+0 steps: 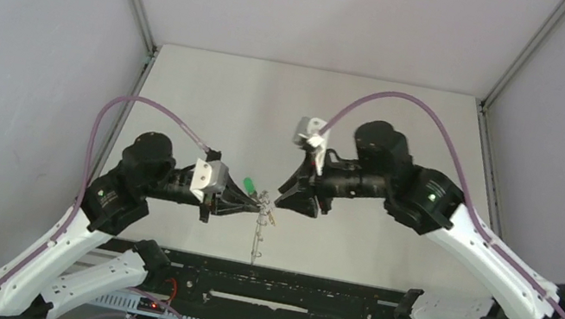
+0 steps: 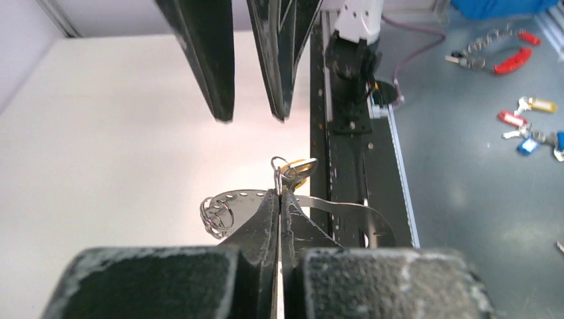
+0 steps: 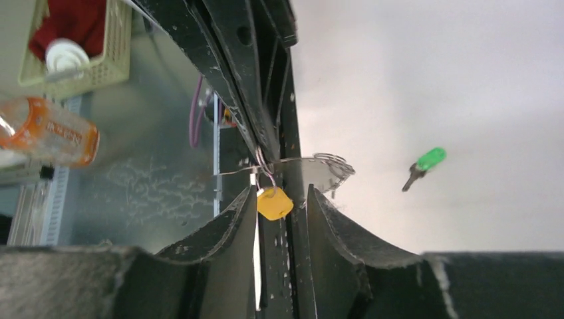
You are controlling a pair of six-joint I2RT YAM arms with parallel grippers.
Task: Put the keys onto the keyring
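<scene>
While my left gripper (image 2: 279,197) clamps the keyring (image 2: 346,209) edge-up above the table (image 1: 372,131) and the yellow-orange key (image 3: 274,203) seems to hang from its loop beyond the parted fingers of my right gripper (image 1: 294,202), I should back away without snagging, then fetch the green key (image 3: 424,166) lying beyond.

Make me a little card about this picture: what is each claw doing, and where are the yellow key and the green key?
left gripper: shut on the keyring
right gripper: open, with the yellow key beyond its fingertips
yellow key: hangs from a small wire loop at the keyring
green key: lies on the white table, apart from the keyring
left to do: the green key is not on the keyring yet
</scene>
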